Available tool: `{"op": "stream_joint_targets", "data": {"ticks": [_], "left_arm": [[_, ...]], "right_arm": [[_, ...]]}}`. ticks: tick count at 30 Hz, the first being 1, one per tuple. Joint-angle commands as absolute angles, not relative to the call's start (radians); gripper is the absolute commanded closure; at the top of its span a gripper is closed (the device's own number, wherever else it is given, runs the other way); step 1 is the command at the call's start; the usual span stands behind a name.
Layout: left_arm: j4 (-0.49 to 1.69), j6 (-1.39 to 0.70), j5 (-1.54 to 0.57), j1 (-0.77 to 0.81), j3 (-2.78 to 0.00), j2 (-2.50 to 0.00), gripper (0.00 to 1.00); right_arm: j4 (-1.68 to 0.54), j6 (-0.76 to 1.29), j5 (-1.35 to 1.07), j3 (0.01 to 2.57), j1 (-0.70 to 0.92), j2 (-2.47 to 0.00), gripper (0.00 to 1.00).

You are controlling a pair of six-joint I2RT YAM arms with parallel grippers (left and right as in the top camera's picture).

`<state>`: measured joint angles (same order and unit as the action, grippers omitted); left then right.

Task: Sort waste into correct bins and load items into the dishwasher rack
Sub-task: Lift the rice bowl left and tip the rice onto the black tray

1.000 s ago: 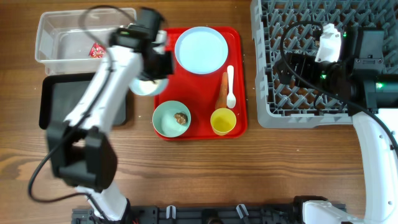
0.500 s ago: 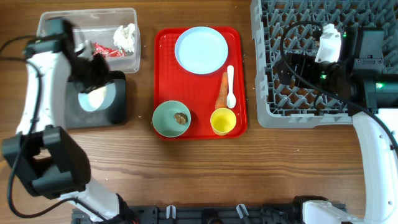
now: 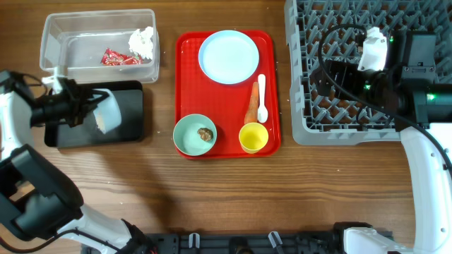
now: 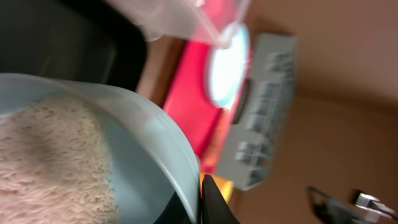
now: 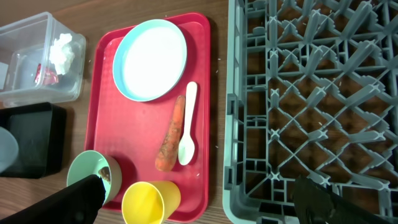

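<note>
Left gripper (image 3: 94, 107) is clamped on the rim of the white bowl (image 3: 106, 114), holding it above the middle of the black tray (image 3: 131, 123). The white bowl is tipped steeply onto its side. In the left wrist view, one dark finger (image 4: 212, 202) presses against the outside of the rim, and rice (image 4: 50, 162) fills the lower part of the white bowl.

Behind the black tray, just beside it, sits the clear tub (image 3: 81, 42). It holds a red wrapper (image 3: 113, 58) and a tissue (image 3: 142, 41).

A red tray (image 3: 219, 99) lies at the middle of the bench (image 3: 212, 190). On it are:
- a blue plate (image 3: 228, 56) at the back;
- a spoon (image 3: 262, 99) with a carrot (image 3: 251, 104) touching its left side;
- a mint bowl (image 3: 188, 139) at the front left, with a brown lump (image 3: 205, 132) inside;
- a yellow cup (image 3: 253, 137) at the front right, upright.

Right gripper (image 5: 199, 183) hangs above the rack (image 3: 318, 21) with its fingers spread wide, holding nothing. The rack stands to the right of the red tray, with no dishes showing among its pegs.
</note>
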<state>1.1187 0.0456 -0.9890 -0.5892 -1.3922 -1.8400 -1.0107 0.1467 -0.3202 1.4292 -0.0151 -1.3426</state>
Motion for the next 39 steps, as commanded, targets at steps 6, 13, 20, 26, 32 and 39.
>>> {"op": "stream_joint_targets", "data": {"ticks": [6,13,20,26,32,39], "left_arm": [[1.115,0.087,-1.366,-0.688,-1.386,-1.834,0.96],[1.107,0.086,-1.433,-0.721,-1.386,-1.834,0.96],[1.087,0.065,-1.576,-0.745,-1.386,-1.834,0.96],[1.088,0.062,-1.576,-0.751,-1.386,-1.834,0.96],[1.088,0.059,-1.576,-0.750,-1.386,-1.834,0.96],[1.088,0.044,-1.576,-0.750,-1.386,-1.834,0.96]], "right_arm": [[-1.015,0.186,-0.314,1.447,-0.017,-1.353,0.00],[-1.015,0.186,-0.314,1.447,-0.017,-1.353,0.00],[-1.020,0.186,-0.314,1.447,-0.017,-1.353,0.00],[-1.019,0.186,-0.314,1.447,-0.017,-1.353,0.00],[-1.019,0.186,-0.314,1.447,-0.017,-1.353,0.00],[-1.019,0.186,-0.314,1.447,-0.017,-1.353,0.00]]}}
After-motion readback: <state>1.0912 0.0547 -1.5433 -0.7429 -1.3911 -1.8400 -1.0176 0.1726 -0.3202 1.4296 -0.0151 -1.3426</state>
